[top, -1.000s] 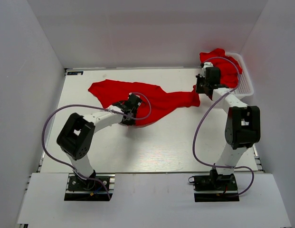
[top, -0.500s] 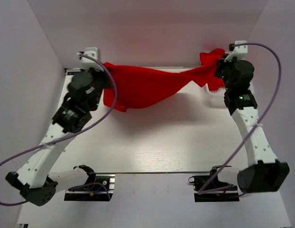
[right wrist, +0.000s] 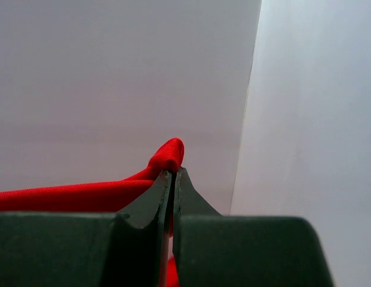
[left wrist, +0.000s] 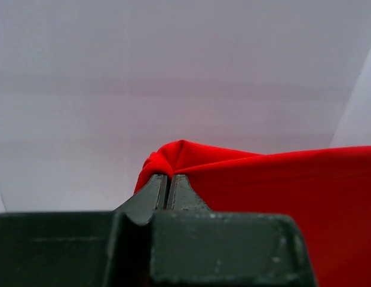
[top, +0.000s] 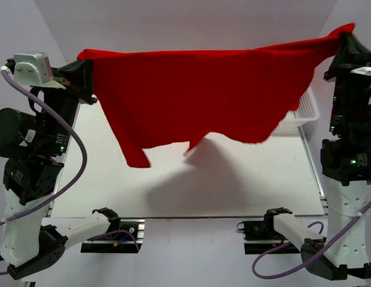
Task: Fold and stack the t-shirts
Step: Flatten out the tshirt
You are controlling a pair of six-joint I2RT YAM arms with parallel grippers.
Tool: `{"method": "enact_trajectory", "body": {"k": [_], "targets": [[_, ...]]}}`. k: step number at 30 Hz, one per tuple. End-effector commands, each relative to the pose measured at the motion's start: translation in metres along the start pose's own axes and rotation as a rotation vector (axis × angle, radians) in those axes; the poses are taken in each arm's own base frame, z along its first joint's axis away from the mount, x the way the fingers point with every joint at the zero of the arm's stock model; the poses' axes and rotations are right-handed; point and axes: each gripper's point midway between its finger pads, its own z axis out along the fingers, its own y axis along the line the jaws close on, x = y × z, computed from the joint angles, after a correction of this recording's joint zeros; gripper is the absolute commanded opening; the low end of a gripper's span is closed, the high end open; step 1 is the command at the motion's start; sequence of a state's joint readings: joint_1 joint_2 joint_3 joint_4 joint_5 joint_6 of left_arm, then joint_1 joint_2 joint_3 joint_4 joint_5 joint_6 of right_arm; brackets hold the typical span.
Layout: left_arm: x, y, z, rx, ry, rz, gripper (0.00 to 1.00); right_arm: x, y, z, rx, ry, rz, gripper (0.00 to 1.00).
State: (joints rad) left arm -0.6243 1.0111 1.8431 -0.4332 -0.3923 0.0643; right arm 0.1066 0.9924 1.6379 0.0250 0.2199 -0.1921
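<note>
A bright red t-shirt (top: 203, 95) hangs spread wide high above the table, stretched between both arms, its lower edge free of the surface. My left gripper (top: 85, 64) is shut on its left corner; the left wrist view shows the closed jaws pinching red cloth (left wrist: 185, 156). My right gripper (top: 345, 34) is shut on its right corner; the right wrist view shows red cloth (right wrist: 167, 156) bunched at the closed jaws. Any other t-shirts are hidden behind the hanging one.
The white mesh basket (top: 304, 112) stands at the table's far right, mostly hidden behind the shirt. The white table (top: 191, 185) lies below, with the shirt's shadow on it. White walls enclose the left, back and right sides.
Both arms have risen high and moved apart, lifting the shirt off the table and stretching it out flat in the air. It lay crumpled on the table one second ago.
</note>
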Motion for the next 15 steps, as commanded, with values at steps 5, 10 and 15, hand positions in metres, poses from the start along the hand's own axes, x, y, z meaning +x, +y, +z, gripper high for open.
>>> {"method": "enact_trajectory", "body": {"k": [5, 10, 15], "targets": [[0.08, 0.036, 0.062, -0.363, 0.151, 0.211, 0.0, 0.085, 0.016, 0.065, -0.007, 0.168, -0.101, 0.0], [0.142, 0.033, 0.116, -0.441, 0.228, 0.369, 0.0, 0.204, 0.06, 0.108, -0.127, 0.364, -0.099, 0.0], [0.131, 0.04, 0.191, -0.499, 0.146, 0.437, 0.0, 0.182, 0.067, 0.172, -0.108, 0.26, -0.064, 0.0]]}}
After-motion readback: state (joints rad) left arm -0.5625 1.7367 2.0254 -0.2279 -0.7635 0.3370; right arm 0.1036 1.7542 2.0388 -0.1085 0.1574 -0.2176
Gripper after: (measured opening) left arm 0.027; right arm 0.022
